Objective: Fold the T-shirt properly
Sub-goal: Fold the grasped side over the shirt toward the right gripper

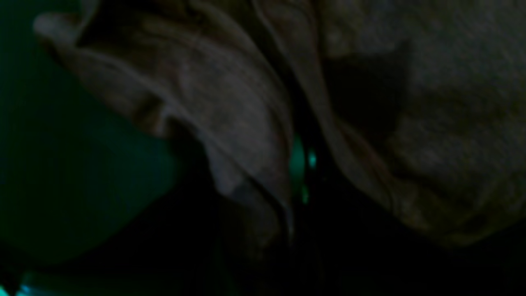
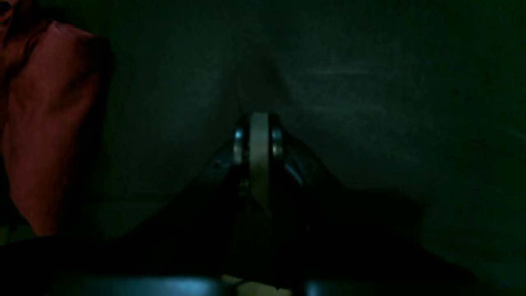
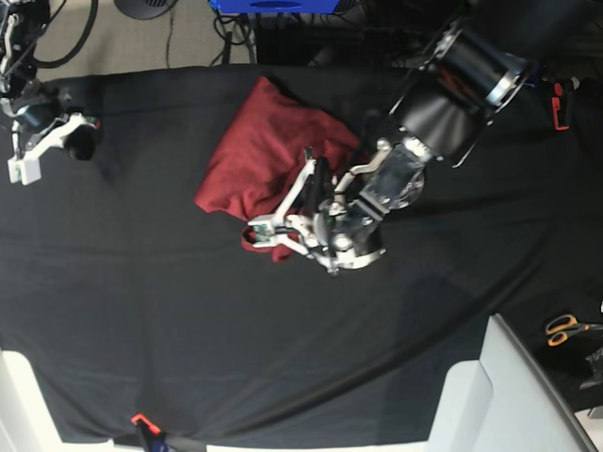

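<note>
T-shirt (image 3: 267, 151) is bunched on black tabletop (image 3: 188, 320), a lower fold clamped in left tool (image 3: 262, 231). Right tool (image 3: 28, 160) is held shut and empty, well apart from it.

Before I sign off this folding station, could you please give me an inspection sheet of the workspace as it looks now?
Surface: black cloth covers the table, lying fairly flat.
Job's things: red shirt bunched in a heap at the upper middle, not yet folded.
Clutter: scissors at the right edge; small orange item at the front edge.
Grippers: left gripper pinches the shirt's lower edge; right gripper shut and empty, parked at the far left, clear of the shirt.
Cables: dark cables on the floor behind the table.
Surroundings: blue box behind the table; white panels at the front corners.
</note>
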Available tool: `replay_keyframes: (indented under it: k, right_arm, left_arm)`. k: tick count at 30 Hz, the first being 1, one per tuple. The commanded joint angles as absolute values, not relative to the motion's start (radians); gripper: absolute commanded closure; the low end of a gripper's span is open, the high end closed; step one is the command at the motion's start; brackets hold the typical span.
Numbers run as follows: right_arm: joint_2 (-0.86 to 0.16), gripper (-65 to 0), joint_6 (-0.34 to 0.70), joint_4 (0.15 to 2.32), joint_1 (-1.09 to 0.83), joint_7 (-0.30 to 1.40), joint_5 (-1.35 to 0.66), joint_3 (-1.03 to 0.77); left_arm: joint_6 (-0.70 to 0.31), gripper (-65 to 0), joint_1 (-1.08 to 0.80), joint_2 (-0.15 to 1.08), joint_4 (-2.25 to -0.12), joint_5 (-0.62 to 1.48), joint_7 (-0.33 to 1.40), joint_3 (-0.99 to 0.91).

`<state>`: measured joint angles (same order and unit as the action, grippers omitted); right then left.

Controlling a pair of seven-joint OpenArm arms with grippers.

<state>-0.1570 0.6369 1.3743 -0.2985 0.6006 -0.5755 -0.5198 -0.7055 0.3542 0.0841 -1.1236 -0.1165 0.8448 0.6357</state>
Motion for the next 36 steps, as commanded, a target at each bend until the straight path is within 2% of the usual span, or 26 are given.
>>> replay_keyframes:
  k: [1,7,12,17,21,31,36]
  right_arm:
    - [-0.171,-0.9,0.644,1.389,-0.294,0.579,-0.596,-0.529]
    - [-0.183,-0.9,0.644,1.388,-0.292,0.579,-0.596,-0.529]
    - [-0.188,-0.9,0.642,1.386,-0.286,0.579,-0.596,-0.529]
    - [-0.188,-0.9,0.642,1.385,-0.278,0.579,-0.596,-0.529]
    - [-0.188,-0.9,0.642,1.385,-0.277,0.579,-0.596,-0.529]
    - [-0.188,-1.1,0.639,1.385,-0.269,0.579,-0.595,-0.529]
    - [-0.202,-1.1,0.596,1.385,-0.266,0.579,-0.595,-0.526]
  left_arm:
    - [-0.698,0.0,0.367,0.068,-1.121,-0.143,0.803,0.634]
    - [-0.698,0.0,0.366,0.030,-1.101,-0.269,0.731,0.651]
    - [-0.698,0.0,0.367,0.031,-1.110,-0.312,0.708,0.796]
    - [-0.698,0.0,0.369,0.030,-1.112,-0.314,0.704,0.872]
    - [-0.698,0.0,0.381,0.033,-1.110,-0.315,0.599,0.915]
    - [-0.698,0.0,0.409,0.031,-1.104,-0.317,0.507,0.926]
    - [-0.698,0.0,0.427,0.035,-1.102,-0.317,0.479,1.024]
